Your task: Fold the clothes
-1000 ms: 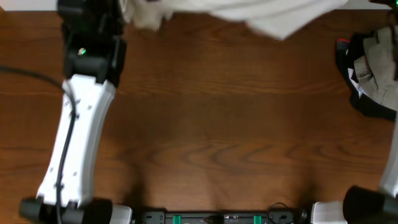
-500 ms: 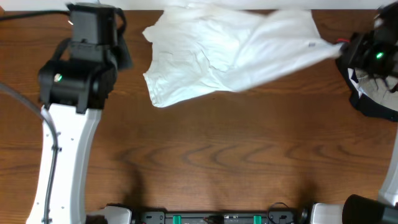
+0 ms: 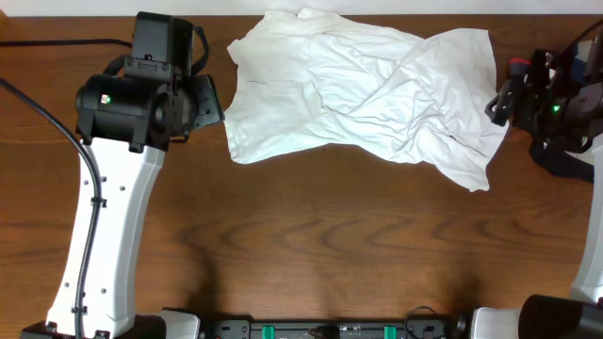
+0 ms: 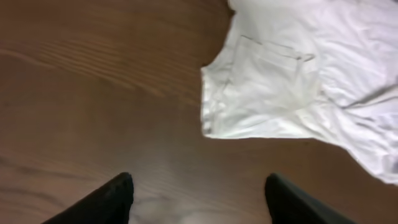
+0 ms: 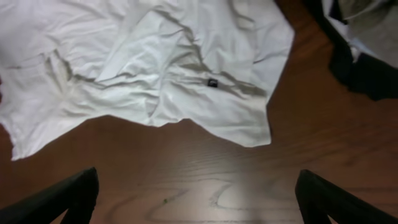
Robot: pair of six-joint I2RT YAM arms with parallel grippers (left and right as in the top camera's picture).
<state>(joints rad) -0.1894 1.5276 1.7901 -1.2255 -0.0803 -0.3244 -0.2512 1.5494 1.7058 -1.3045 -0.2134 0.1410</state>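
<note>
The clothes (image 3: 363, 89) are one large, wrinkled white garment lying loosely spread across the far middle of the wooden table. My left gripper (image 3: 209, 104) hovers just off its left edge, open and empty. In the left wrist view the two dark fingers (image 4: 118, 199) stand wide apart over bare wood, with the garment (image 4: 298, 74) ahead to the right. My right gripper (image 3: 497, 102) is at the garment's right edge, also open. The right wrist view shows its fingers (image 5: 68, 199) far apart above bare table, the garment (image 5: 155, 74) beyond them with a small black tag.
A pile of dark and grey clothing (image 3: 568, 162) lies at the table's right edge, partly under the right arm, and shows in the right wrist view (image 5: 364, 56). A black cable (image 3: 57, 42) runs along the far left. The arm bases stand at the near edge.
Both grippers have opened and let go of the garment. It has dropped from a stretched hold and now lies spread on the table. The left arm has come down toward the table.
</note>
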